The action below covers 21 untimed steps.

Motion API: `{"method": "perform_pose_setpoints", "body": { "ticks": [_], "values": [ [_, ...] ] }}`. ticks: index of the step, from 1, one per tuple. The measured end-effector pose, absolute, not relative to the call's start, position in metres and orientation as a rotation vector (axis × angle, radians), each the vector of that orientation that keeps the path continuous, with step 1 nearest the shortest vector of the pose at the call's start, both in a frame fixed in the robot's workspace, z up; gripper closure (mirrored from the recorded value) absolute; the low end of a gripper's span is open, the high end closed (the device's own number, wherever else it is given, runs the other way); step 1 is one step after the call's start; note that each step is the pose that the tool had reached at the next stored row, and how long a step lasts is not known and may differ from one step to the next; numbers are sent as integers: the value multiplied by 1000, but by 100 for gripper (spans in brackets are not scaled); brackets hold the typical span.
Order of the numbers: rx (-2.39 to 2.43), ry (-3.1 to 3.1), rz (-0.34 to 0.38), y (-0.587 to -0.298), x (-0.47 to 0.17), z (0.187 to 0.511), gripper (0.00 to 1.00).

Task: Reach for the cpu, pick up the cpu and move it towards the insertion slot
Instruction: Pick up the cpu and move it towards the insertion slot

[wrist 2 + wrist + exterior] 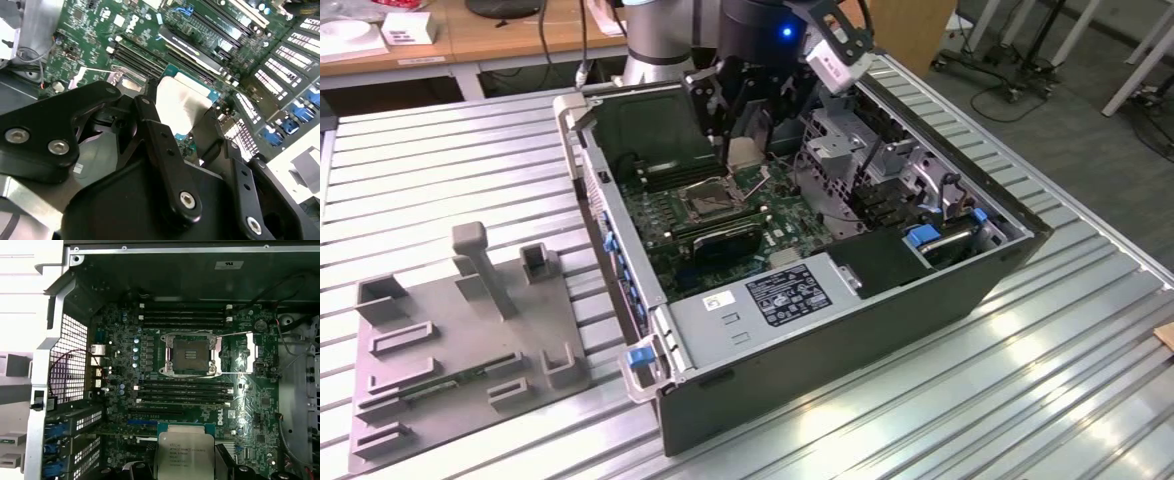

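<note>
My gripper (182,137) is pinching the cpu (183,452) between its jaws, holding it above the motherboard (150,365), near the insertion slot (190,355) but apart from it.

Silvery-white cpu (184,455) with a teal-green edge, apparently. Silver-framed insertion slot (191,355) with a dark brown centre on a green motherboard (120,365). Black computer case (854,345); grey ribbed surface (454,170).
</note>
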<state>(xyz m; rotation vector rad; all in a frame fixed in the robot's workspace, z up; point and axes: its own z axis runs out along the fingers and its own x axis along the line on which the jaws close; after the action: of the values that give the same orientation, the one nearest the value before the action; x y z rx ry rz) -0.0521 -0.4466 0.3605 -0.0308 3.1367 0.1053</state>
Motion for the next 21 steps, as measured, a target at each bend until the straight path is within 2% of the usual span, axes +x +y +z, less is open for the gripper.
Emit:
{"method": "perform_pose_setpoints", "body": {
  "ticks": [10,21],
  "values": [
    [-31,3137,105,-445,-50,360,46],
    [-31,3137,105,-428,-50,359,46]
  ]
}}
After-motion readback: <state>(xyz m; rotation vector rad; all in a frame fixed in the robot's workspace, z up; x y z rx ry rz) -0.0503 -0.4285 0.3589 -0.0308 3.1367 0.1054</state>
